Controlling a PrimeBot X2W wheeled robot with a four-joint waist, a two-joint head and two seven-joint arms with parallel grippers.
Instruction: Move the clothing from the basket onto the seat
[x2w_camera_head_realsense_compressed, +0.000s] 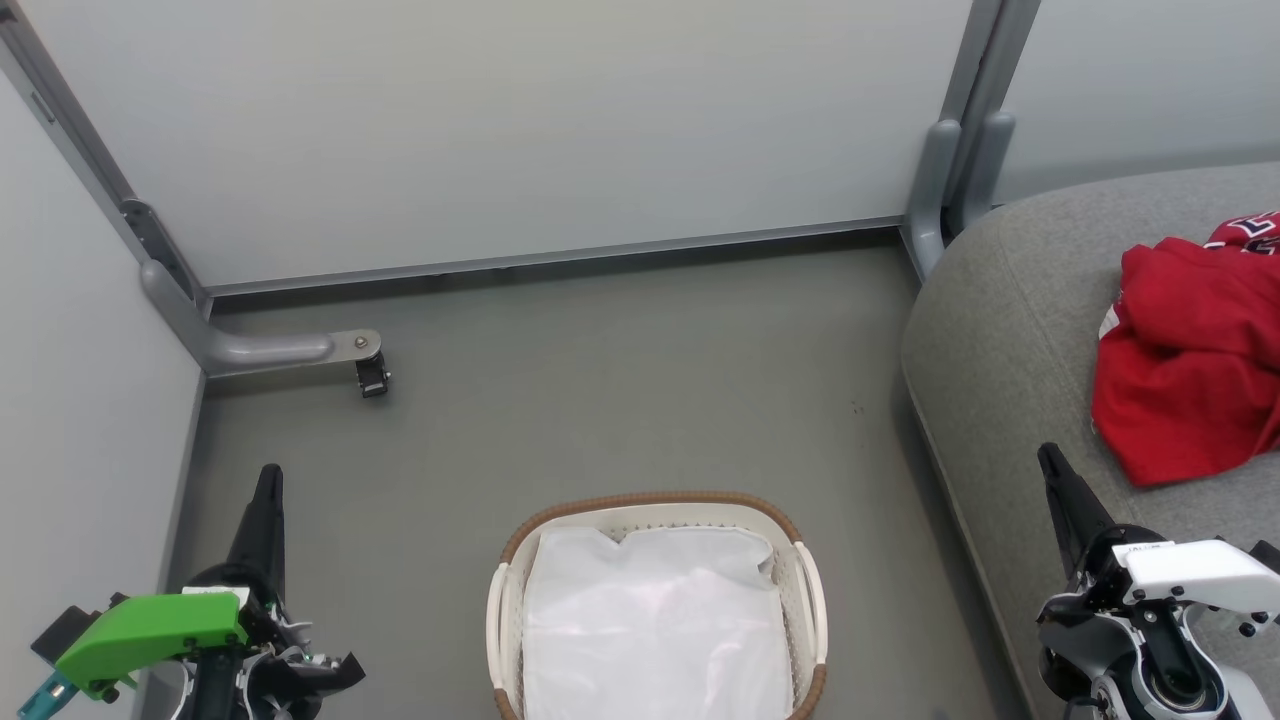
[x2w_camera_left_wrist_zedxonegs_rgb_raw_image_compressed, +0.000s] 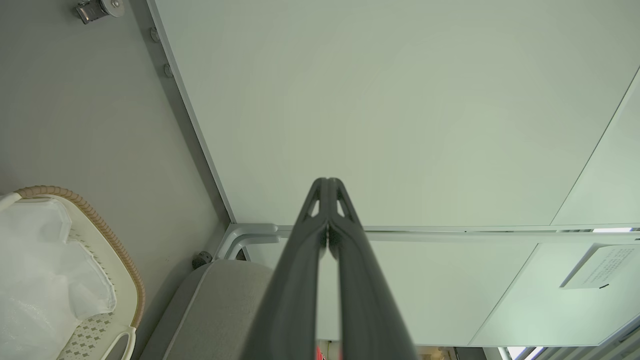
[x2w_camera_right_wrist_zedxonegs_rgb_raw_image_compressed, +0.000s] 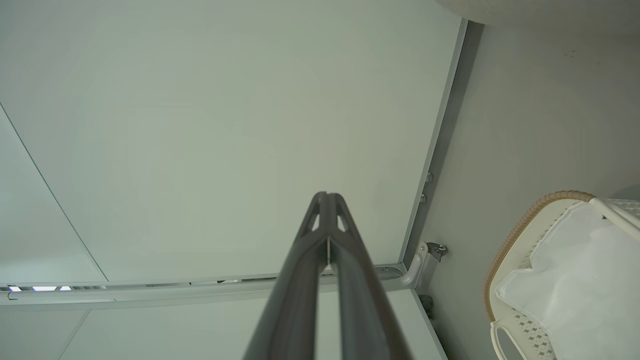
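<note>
The red clothing (x2w_camera_head_realsense_compressed: 1190, 350) lies crumpled on the grey seat (x2w_camera_head_realsense_compressed: 1000, 330) at the right, with a bit of white-striped red fabric (x2w_camera_head_realsense_compressed: 1245, 232) behind it. The white basket (x2w_camera_head_realsense_compressed: 505, 610) with a brown rim stands on the floor at bottom centre and holds a plain white sheet (x2w_camera_head_realsense_compressed: 655, 620). My left gripper (x2w_camera_head_realsense_compressed: 270, 475) is shut and empty at the lower left, left of the basket. My right gripper (x2w_camera_head_realsense_compressed: 1048, 455) is shut and empty over the seat's front edge, just left of the clothing. In the wrist views the left gripper (x2w_camera_left_wrist_zedxonegs_rgb_raw_image_compressed: 327, 182) and the right gripper (x2w_camera_right_wrist_zedxonegs_rgb_raw_image_compressed: 327, 196) both show closed tips against pale panels.
Pale partition panels (x2w_camera_head_realsense_compressed: 500, 130) enclose the grey floor (x2w_camera_head_realsense_compressed: 620, 390) at the back and left. A grey metal foot with a small caster (x2w_camera_head_realsense_compressed: 372, 375) juts out at the left, and grey posts (x2w_camera_head_realsense_compressed: 950, 190) stand by the seat's back corner.
</note>
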